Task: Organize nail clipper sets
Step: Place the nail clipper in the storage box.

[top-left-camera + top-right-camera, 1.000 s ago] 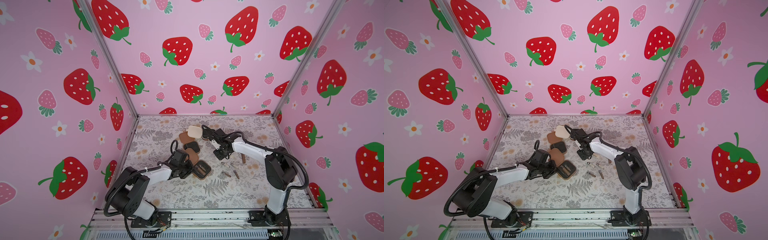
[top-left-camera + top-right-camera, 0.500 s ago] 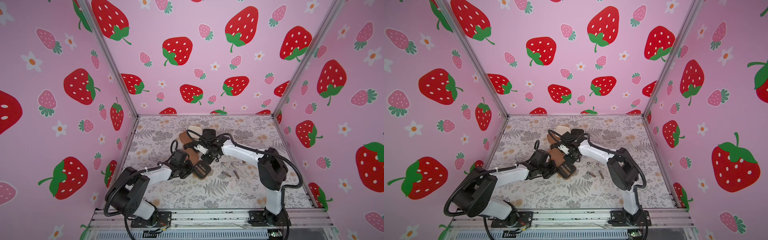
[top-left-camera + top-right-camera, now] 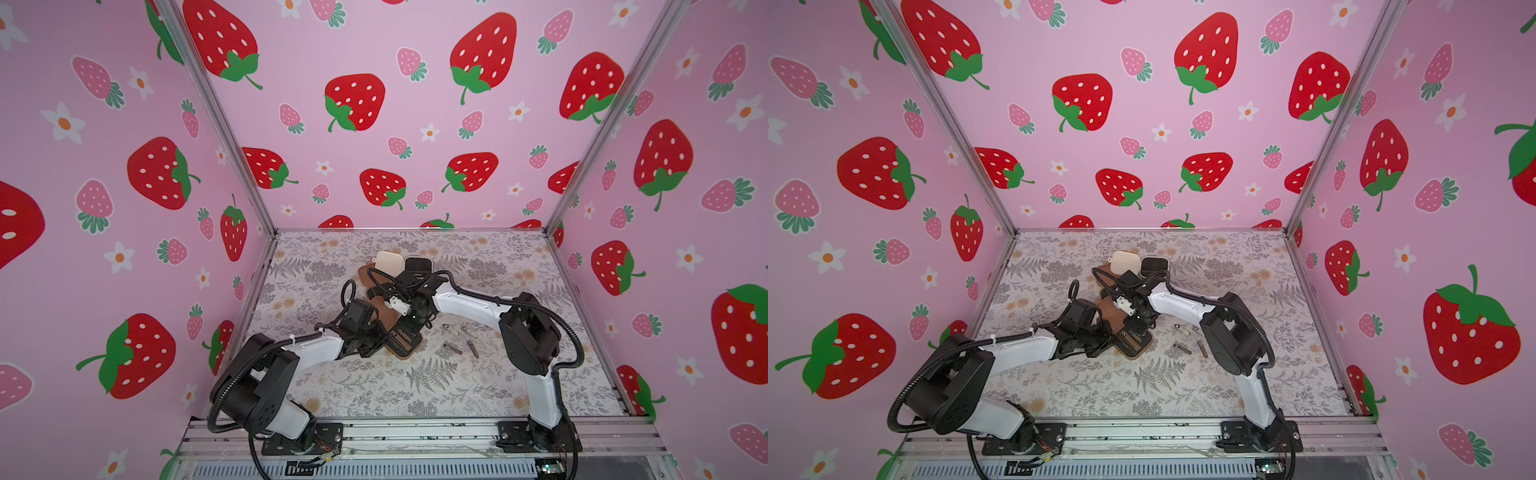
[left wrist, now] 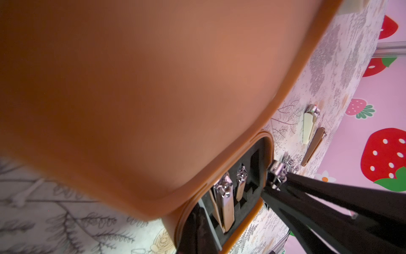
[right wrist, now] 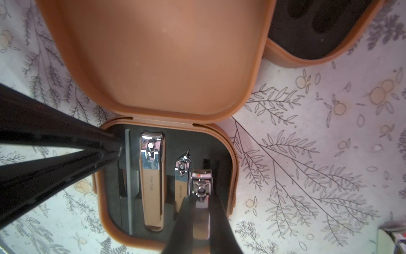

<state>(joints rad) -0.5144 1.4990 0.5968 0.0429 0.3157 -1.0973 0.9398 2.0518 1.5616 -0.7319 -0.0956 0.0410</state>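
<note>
Within the last second the right gripper (image 5: 199, 199) has swung away from the loose tools (image 3: 452, 348) and across to the open brown case (image 3: 402, 344). That case lies on the mat (image 3: 457, 386) just below the centre of the frame in both top views. The gripper is clamped on a small clipper (image 5: 201, 184) and holds it just over the empty slot at the case's outer side. A slanted clipper (image 5: 182, 173) and a large clipper (image 5: 152, 176) are already seated beside that slot. The left gripper (image 5: 119, 150) has stayed put, pincer together, its tips pressed on the black insert (image 5: 208, 145) at the opposite edge, apparently pinning the case. Four tools lie loose to the right of it. This case looks one drop short of full, so lowering and letting go should come next. Left to fill are the second brown case (image 5: 318, 26), its slots empty, and the cream case (image 3: 390, 262) at upper centre.
</note>
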